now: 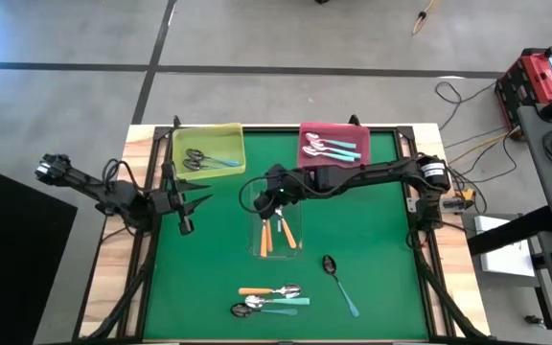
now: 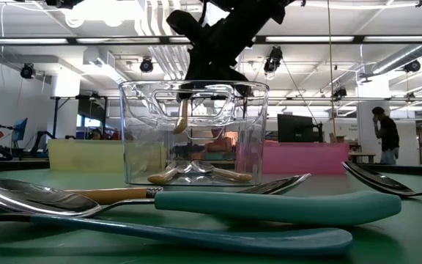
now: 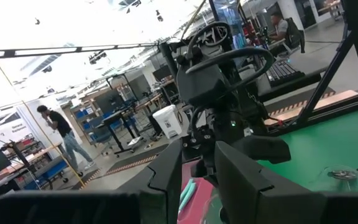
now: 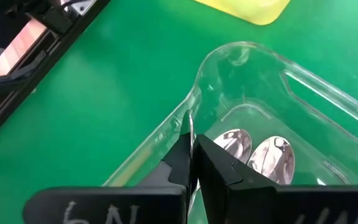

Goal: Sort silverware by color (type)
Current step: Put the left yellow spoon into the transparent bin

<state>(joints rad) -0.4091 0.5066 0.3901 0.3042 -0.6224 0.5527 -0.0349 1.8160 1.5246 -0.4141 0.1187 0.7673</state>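
My right gripper (image 1: 268, 199) reaches from the table's right to the far end of the clear tray (image 1: 297, 251) and is shut on an orange-handled spoon (image 2: 181, 117). That spoon hangs inside the tray above other orange-handled spoons (image 1: 278, 233), whose bowls (image 4: 253, 152) lie on the tray floor. Dark spoons lie in the yellow tray (image 1: 209, 151), and silver teal-handled spoons in the pink tray (image 1: 332, 146). My left gripper (image 1: 187, 213) waits open at the table's left side, touching nothing. My right gripper pinches the orange-handled spoon between its two fingertips (image 4: 180, 155) from above, pointing down into the clear tray. A thin metal edge (image 4: 190, 127) of the spoon shows past the tips. The tan handle end (image 2: 179, 126) hangs free below the fingers, clear of the tray floor.
On the near part of the green mat lie a dark blue-handled spoon (image 1: 339, 282), an orange-handled spoon (image 1: 268, 290) and teal-handled spoons (image 1: 274, 306). The mat between the trays and these spoons is bare. A person (image 2: 387, 136) stands in the room beyond.
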